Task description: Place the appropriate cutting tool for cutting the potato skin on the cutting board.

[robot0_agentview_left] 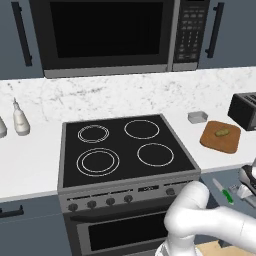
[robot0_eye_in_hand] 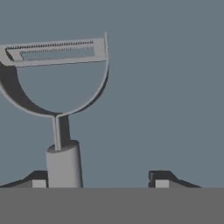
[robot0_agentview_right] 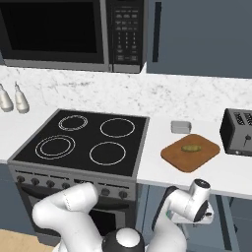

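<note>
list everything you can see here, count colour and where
stove: 1, black top with four rings, centre of counter
microwave: 1, dark, above stove
bottles: 2, white, counter left of stove
dish: 1, grey, counter right of stove
cutting board: 1, reddish-brown, right of stove
potato: 1, olive-yellow, on board
toaster: 1, black, far right
knife: 1, green handle, low beside the arm
peeler: 1, grey, handle beside one fingertip
gripper: 1, dark tips, jaws apart, not clamped
</note>
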{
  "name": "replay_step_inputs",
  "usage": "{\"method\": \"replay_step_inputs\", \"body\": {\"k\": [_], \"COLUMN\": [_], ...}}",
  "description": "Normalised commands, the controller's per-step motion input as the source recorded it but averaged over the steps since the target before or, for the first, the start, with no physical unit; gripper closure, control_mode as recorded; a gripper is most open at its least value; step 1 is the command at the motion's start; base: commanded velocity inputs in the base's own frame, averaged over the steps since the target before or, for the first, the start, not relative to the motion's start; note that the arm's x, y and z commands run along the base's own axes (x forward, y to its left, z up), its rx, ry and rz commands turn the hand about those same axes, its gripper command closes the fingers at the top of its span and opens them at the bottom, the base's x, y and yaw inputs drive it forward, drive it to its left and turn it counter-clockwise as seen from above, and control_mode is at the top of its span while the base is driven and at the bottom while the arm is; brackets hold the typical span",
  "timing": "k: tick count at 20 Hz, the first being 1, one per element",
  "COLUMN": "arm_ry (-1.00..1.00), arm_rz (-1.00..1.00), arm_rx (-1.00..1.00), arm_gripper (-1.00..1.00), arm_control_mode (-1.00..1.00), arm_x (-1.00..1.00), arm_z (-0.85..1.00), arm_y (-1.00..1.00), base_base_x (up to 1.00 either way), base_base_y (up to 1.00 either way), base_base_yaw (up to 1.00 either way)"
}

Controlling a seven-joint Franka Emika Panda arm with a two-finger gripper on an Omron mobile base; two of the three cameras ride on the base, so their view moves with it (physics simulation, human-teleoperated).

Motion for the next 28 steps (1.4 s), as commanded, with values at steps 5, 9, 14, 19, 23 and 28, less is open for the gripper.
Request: {"method": "replay_step_inputs", "body": {"k": [5, 9, 14, 19, 23, 28], "arm_ry": [0.0, 0.0, 0.0, 0.0, 0.0, 0.02], "arm_rz": [0.0, 0.0, 0.0, 0.01, 0.06, 0.04], "arm_rx": [0.0, 0.0, 0.0, 0.0, 0.0, 0.0], "arm_gripper": [1.0, 1.0, 1.0, 1.0, 1.0, 1.0], "arm_control_mode": [-1.0, -1.0, -1.0, -1.0, -1.0, -1.0], "arm_x": [-0.07, -0.43, -0.75, -0.19, -0.13, -0.02], "arm_z": [-0.46, -0.58, -0.41, 0.26, 0.98, 1.0], "arm_y": [-0.02, 0.0, 0.0, 0.0, 0.12, 0.06], "base_base_x": [0.0, 0.0, 0.0, 0.0, 0.0, 0.0], "base_base_y": [0.0, 0.0, 0.0, 0.0, 0.0, 0.0], "base_base_yaw": [0.0, 0.0, 0.0, 0.0, 0.0, 0.0]}}
